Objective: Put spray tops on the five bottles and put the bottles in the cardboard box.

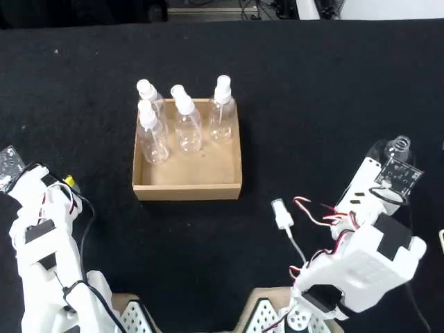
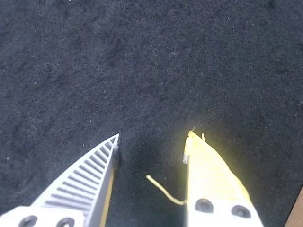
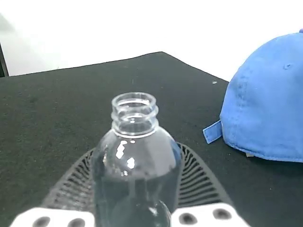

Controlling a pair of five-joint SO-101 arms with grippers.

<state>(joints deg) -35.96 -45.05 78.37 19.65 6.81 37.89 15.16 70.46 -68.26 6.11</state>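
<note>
The cardboard box [image 1: 187, 184] sits at the table's middle with several clear bottles [image 1: 186, 121] standing upright along its far side, each with a white spray top on. One loose spray top [image 1: 283, 215] with its thin tube lies on the black cloth, right of the box. At the right, my right gripper [image 1: 388, 165] [image 3: 137, 191] is shut on a clear bottle [image 1: 397, 148] [image 3: 135, 151] with a bare, open neck; the bottle stands upright between the fingers. My left gripper [image 1: 68, 184] [image 2: 152, 142] is open over bare cloth at the left, nothing between its fingers.
A blue cap [image 3: 265, 109] lies on the cloth beyond the held bottle. The near half of the box floor is bare. Black cloth covers the whole table, with open room in front of the box and between the arms.
</note>
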